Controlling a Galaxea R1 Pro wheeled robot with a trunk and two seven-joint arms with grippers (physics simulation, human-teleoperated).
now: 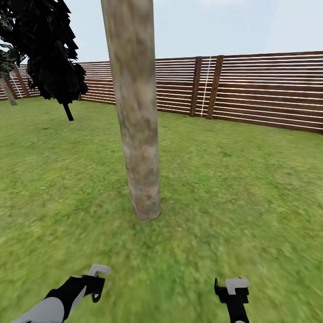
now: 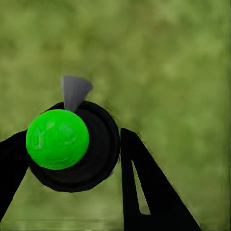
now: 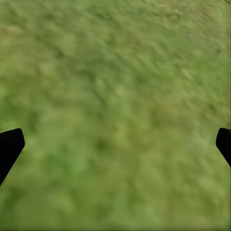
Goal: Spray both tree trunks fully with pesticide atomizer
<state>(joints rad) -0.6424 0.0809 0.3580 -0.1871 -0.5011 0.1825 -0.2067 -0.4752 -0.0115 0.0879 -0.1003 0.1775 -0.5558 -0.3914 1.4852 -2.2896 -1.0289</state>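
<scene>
The left gripper (image 1: 96, 287) sits low in the head view, its black fingers closed around a small dark object with a pale grey piece (image 1: 99, 269) sticking up above it; this is the pesticide atomizer (image 1: 95, 281), though little of it is clear from here. The right gripper (image 1: 232, 294) hangs level with it, well apart to the right, with nothing between its fingers. Ahead of both grippers, and roughly between them, a tree trunk (image 1: 134, 112) rises from the grass (image 1: 233, 188), thick, branchless, mottled grey-beige and brown, leaning slightly. Beyond the trunk runs a brown slatted wooden fence (image 1: 264, 89). Far off past the left gripper stands a dark leafy tree (image 1: 49, 49) on a thin stem.

In the left wrist view, the left gripper (image 2: 72, 159) is clamped on the atomizer (image 2: 91, 149): one black finger (image 2: 144, 187) presses its round black body from one side, the other finger (image 2: 9, 168) touches it from the opposite side. A bright green ball-shaped cap (image 2: 57, 138) sits on the black body, and a grey cone-shaped nozzle (image 2: 74, 91) points away from the gripper. Blurred grass (image 2: 173, 62) lies behind.

In the right wrist view, the right gripper (image 3: 115, 149) stands wide apart and empty, one black fingertip (image 3: 9, 147) at each edge of the picture, with blurred green grass (image 3: 120, 96) beyond them.
</scene>
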